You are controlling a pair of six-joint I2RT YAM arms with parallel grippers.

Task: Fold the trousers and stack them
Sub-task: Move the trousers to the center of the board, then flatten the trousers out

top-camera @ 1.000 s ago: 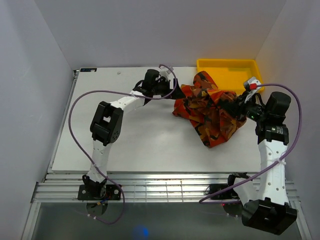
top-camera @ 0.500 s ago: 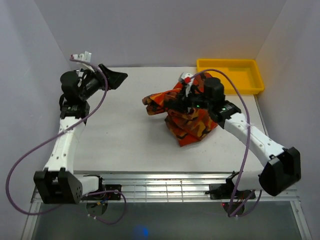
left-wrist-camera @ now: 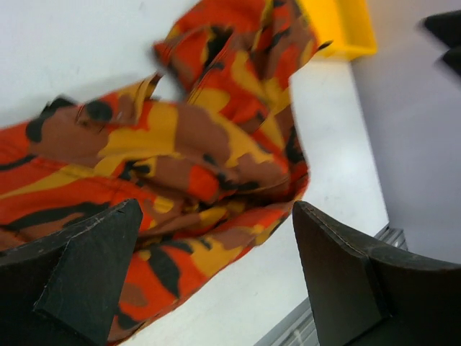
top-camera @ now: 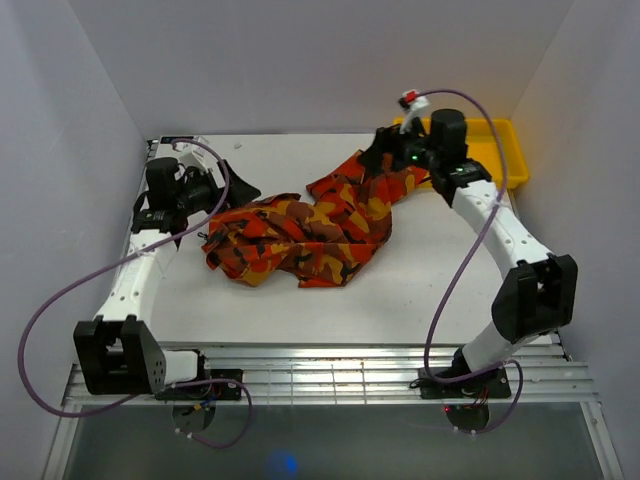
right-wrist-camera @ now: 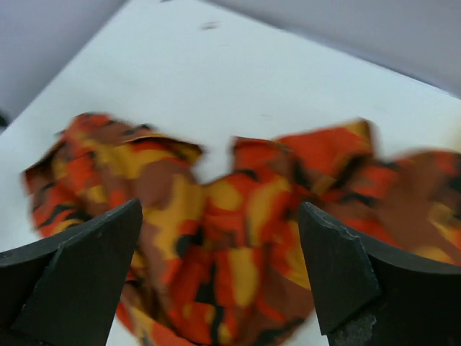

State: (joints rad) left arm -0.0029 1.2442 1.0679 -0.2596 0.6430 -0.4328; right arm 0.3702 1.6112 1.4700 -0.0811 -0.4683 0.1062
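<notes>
- top external view: trousers lie in a rumpled heap on the bench, strung out left to right, not flat.
- left claw gapes at the heap's left end; right claw gapes over its far right end; neither grips cloth.
- my judgement: no fold made, stacking not begun, nearly everything left.

The left claw has its two black fingers spread wide, and nothing is pinched between them. The trousers lie crumpled just below and ahead of the claw. The cloth fills the gap between the fingers and runs off past the left one. Bare white table shows farther ahead on the left. Ahead and to the right, beyond the cloth, sits a corner of a yellow tray. Past the right finger the table ends at a grey wall.
</notes>
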